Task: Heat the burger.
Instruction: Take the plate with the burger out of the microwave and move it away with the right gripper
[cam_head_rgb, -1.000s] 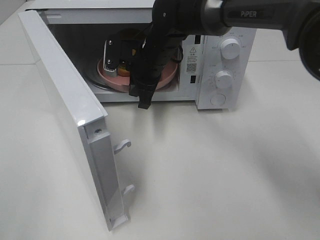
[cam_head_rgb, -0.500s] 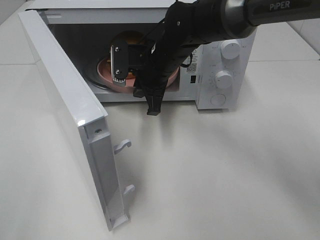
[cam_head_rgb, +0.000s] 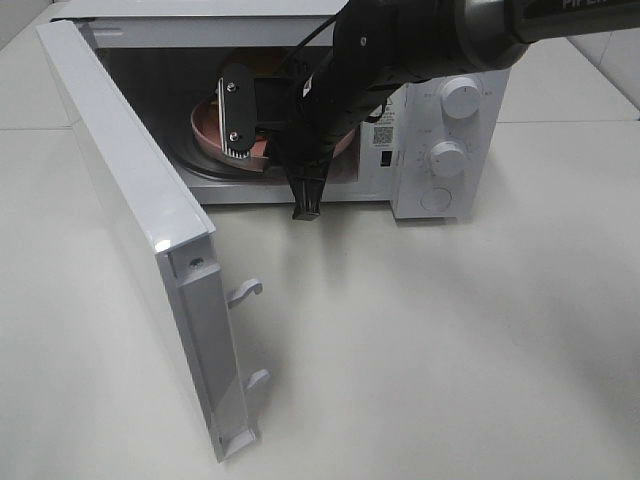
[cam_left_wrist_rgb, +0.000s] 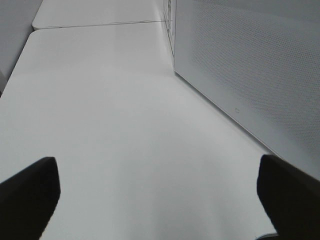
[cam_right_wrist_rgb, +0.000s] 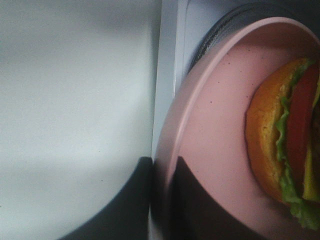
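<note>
The burger (cam_right_wrist_rgb: 285, 150), with a tan-brown bun, lettuce and tomato, lies on a pink plate (cam_right_wrist_rgb: 215, 115) at the mouth of the open microwave (cam_head_rgb: 440, 200). My right gripper (cam_right_wrist_rgb: 161, 200) is shut on the plate's rim, one dark finger on each side. In the high view the gripper (cam_head_rgb: 258, 150) reaches into the oven and the plate (cam_head_rgb: 205, 125) looks raised and tilted. The arm hides most of the burger there. My left gripper (cam_left_wrist_rgb: 160, 200) is open and empty, over bare table beside a white dotted panel (cam_left_wrist_rgb: 250, 75).
The microwave door (cam_head_rgb: 130, 200) stands wide open at the left, with two latch hooks (cam_head_rgb: 245, 292) sticking out. A glass turntable (cam_head_rgb: 200, 168) lies under the plate. Two dials (cam_head_rgb: 460, 97) and a button are on the right panel. The white table (cam_head_rgb: 420, 350) spreads in front.
The right arm has swung right, and its gripper has carried the plate a little up. The plate now sits tilted.
</note>
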